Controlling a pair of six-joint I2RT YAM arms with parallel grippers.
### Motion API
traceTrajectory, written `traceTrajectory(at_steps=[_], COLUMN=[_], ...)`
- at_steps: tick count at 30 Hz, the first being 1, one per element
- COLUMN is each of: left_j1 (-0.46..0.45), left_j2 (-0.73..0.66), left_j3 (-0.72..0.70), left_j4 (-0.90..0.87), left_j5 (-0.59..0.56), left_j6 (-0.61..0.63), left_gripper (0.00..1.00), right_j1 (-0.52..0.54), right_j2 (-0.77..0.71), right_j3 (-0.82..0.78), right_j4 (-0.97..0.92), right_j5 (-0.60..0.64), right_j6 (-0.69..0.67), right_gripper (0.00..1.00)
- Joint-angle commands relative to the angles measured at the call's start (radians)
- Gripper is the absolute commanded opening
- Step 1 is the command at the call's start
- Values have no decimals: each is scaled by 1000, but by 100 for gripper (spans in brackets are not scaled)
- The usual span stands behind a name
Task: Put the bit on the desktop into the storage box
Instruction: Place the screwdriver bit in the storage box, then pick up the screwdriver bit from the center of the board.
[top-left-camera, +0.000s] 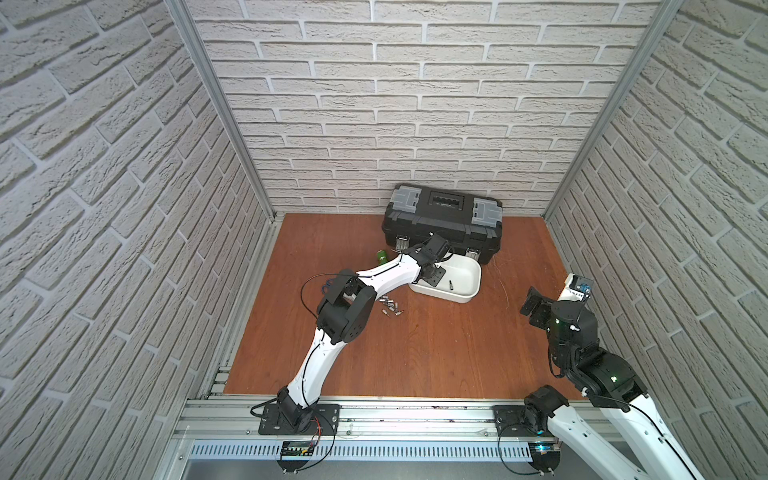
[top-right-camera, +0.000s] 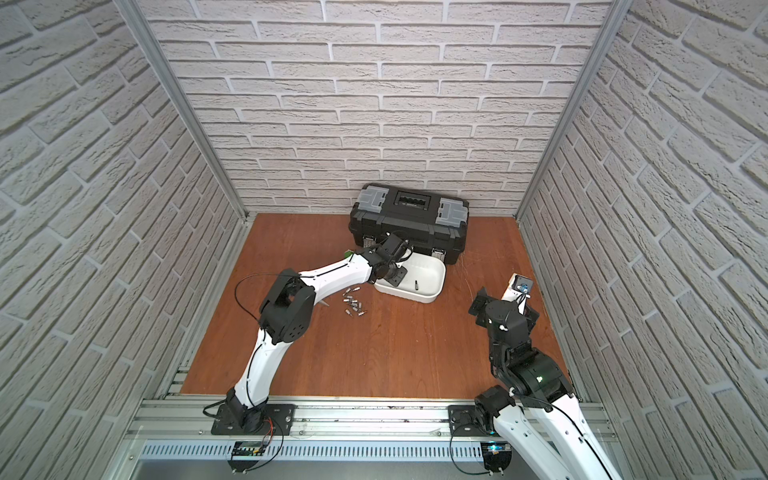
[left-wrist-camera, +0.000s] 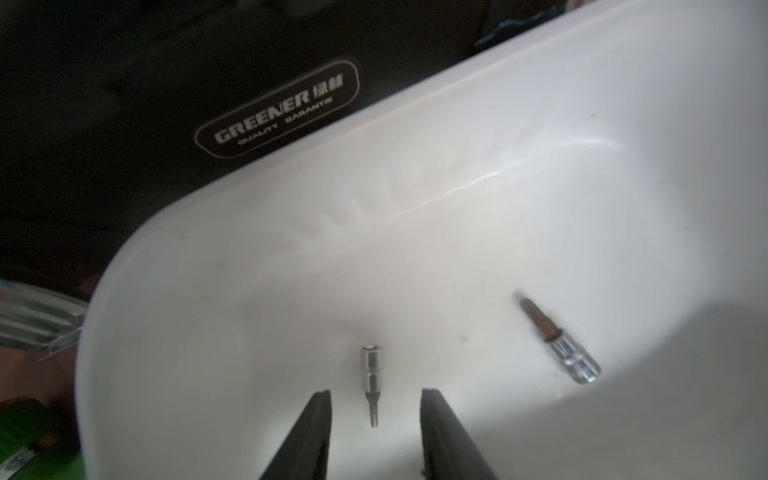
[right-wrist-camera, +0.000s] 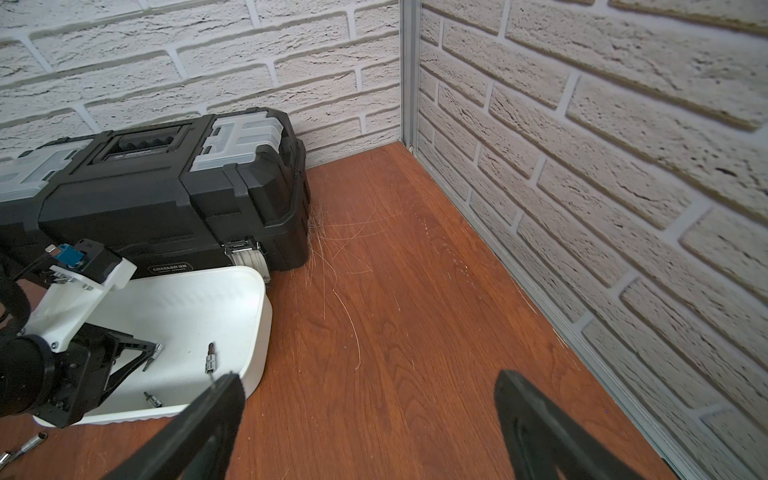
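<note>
The white storage box (top-left-camera: 464, 277) (top-right-camera: 429, 275) sits on the desktop (top-left-camera: 415, 353) in front of the toolbox. My left gripper (left-wrist-camera: 375, 392) reaches into the box (left-wrist-camera: 415, 249) with its jaws open. A small silver bit (left-wrist-camera: 371, 376) lies loose between the fingertips, touching neither. Another bit with a rusty tip (left-wrist-camera: 557, 343) (top-left-camera: 451, 284) rests on the box floor. Several more bits (top-left-camera: 390, 306) (top-right-camera: 353, 306) lie on the desktop beside the left arm. My right gripper (right-wrist-camera: 370, 378) hangs open over bare wood to the right of the box (right-wrist-camera: 216, 303).
A black toolbox (top-left-camera: 442, 224) (right-wrist-camera: 166, 195) with grey latches stands against the back wall, touching the box. A green object (top-left-camera: 381, 255) lies left of the toolbox. Brick-pattern walls close in three sides. Thin stray fibres (right-wrist-camera: 345, 307) lie on the wood.
</note>
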Motion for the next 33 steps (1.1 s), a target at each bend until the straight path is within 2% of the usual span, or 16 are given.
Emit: traceTrajectory(at_steps=[1,5,9,14,18,26,33], left_j1=[3,2,-1,-13,-17,-17,-15], left_j2=[-85,-143,-222,-331,-433,-627,-778], left_j3=[-19,-53,-111,-199,-284,-435,-561], left_j4=[-11,-18,-12,-18,-35,-60,-110], left_j5=[14,17,0,-47,-76,-114,-182], left_j6=[2,11,17,23,2,-73,-208], left_gripper=[47,56,81,95,98,98,98], right_j1=[-3,-4,-4,-4,-4,-2,-4], right_j2=[-4,-4,-4,-5,0,12,0], right_j3=[22,24,26,25,20,13,-1], right_j4=[32,35,36,36,41,52,51], right_j5=[10,3,4,6,5,2,12], right_j6=[-7,0,0,1,0,8,20], right_gripper=[98,98,98,98,98,98,98])
